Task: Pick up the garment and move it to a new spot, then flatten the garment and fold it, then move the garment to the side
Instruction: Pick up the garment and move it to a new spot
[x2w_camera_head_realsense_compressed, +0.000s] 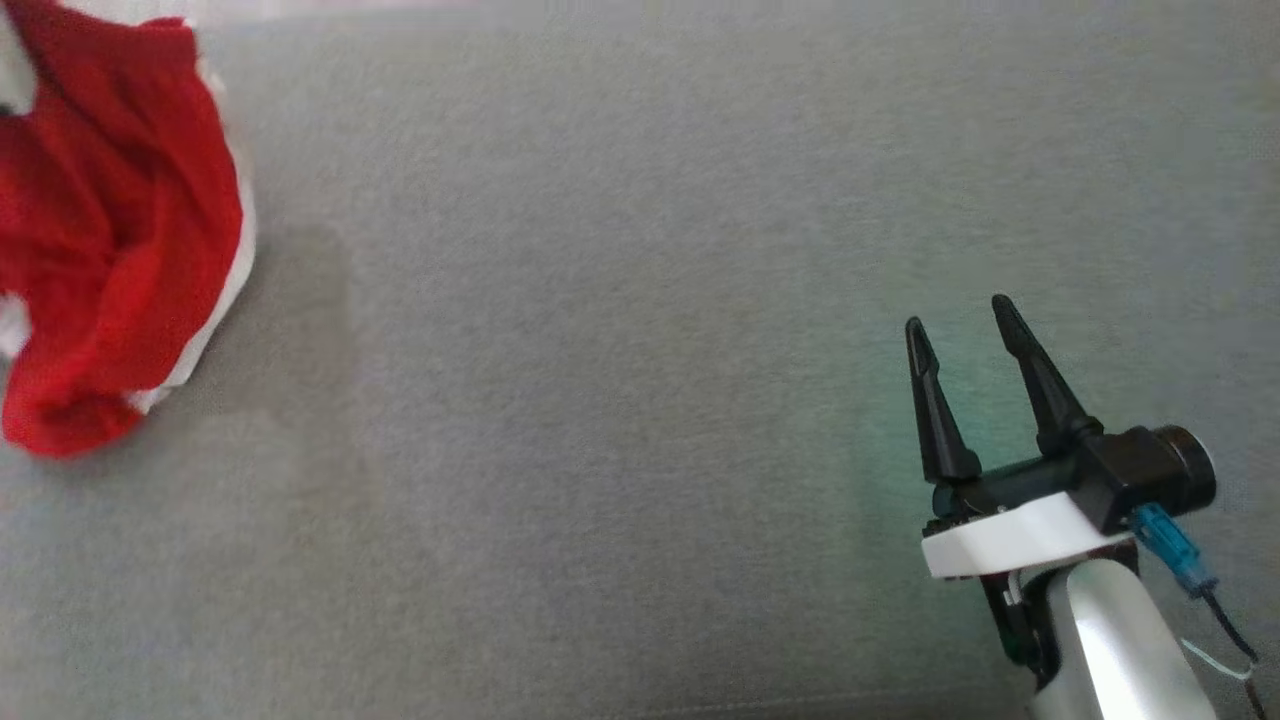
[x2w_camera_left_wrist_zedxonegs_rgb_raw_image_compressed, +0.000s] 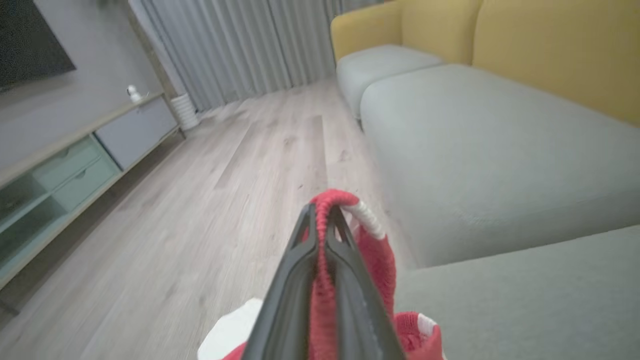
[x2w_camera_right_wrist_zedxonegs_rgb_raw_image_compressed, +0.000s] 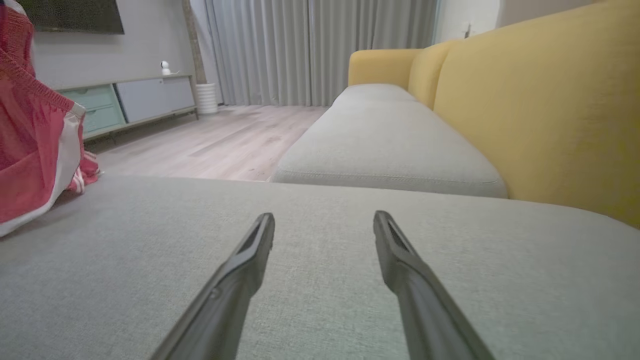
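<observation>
Garment (x2w_camera_head_realsense_compressed: 110, 230): red knit fabric with white trim, bunched in loose folds. Head view: upper left of the frame, cut off by the left and top edges, over the grey sofa cushion (x2w_camera_head_realsense_compressed: 600, 400). Right wrist view: far left of the frame, the garment (x2w_camera_right_wrist_zedxonegs_rgb_raw_image_compressed: 30, 140) hangs down from above the picture, its lower folds and a white stripe reaching the cushion (x2w_camera_right_wrist_zedxonegs_rgb_raw_image_compressed: 125, 260).

Left pincer (x2w_camera_left_wrist_zedxonegs_rgb_raw_image_compressed: 324, 215): closed on the garment. Left wrist view: the two dark fingers meet at the bottom centre, and a ribbed red edge of the garment (x2w_camera_left_wrist_zedxonegs_rgb_raw_image_compressed: 375, 255) is pinched between them. The edge loops over the fingertips, a white band at its right. More red fabric bulges at the lower right of the fingers.

Right pincer (x2w_camera_head_realsense_compressed: 958, 315): open, holding nothing. Head view: lower right of the frame, fingers pointing up and slightly left, well apart from the garment, with bare cushion between them. Right wrist view: the pincer (x2w_camera_right_wrist_zedxonegs_rgb_raw_image_compressed: 324, 216) has its fingers spread just above the cushion, the garment far off to their left.

Surroundings: yellow sofa backrest (x2w_camera_right_wrist_zedxonegs_rgb_raw_image_compressed: 525, 100), right of the frame; wooden floor (x2w_camera_left_wrist_zedxonegs_rgb_raw_image_compressed: 200, 200); grey curtains (x2w_camera_right_wrist_zedxonegs_rgb_raw_image_compressed: 310, 50); low cabinet (x2w_camera_left_wrist_zedxonegs_rgb_raw_image_compressed: 75, 160) along the wall, left.
</observation>
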